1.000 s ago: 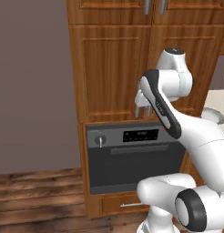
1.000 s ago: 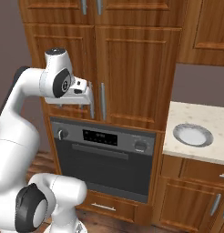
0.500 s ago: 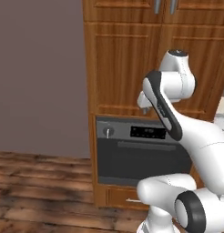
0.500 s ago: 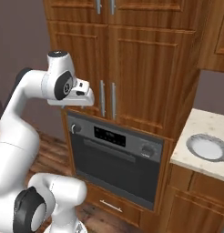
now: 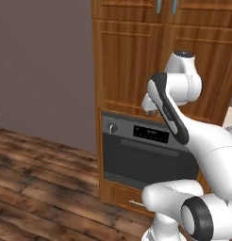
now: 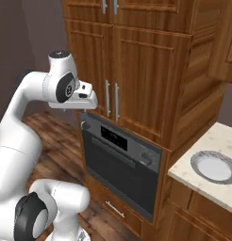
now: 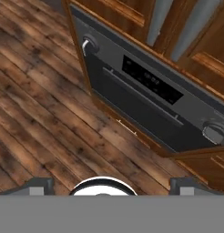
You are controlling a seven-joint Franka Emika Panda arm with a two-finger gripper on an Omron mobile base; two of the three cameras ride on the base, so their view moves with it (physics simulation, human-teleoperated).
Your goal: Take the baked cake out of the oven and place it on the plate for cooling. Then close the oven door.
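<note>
Wooden cabinets [image 6: 136, 70] run floor to ceiling, with the oven [image 6: 120, 162] built in low — oven door [image 5: 141, 162] shut, bar handle across the top. Gripper [image 6: 85, 98] hangs up by the cabinet face just above the oven's upper left corner, jaws spread wide, nothing between them. Plate [image 6: 214, 167] sits bare on the stone counter [image 6: 184, 172], well right of the gripper. Can't see the cake.
</note>
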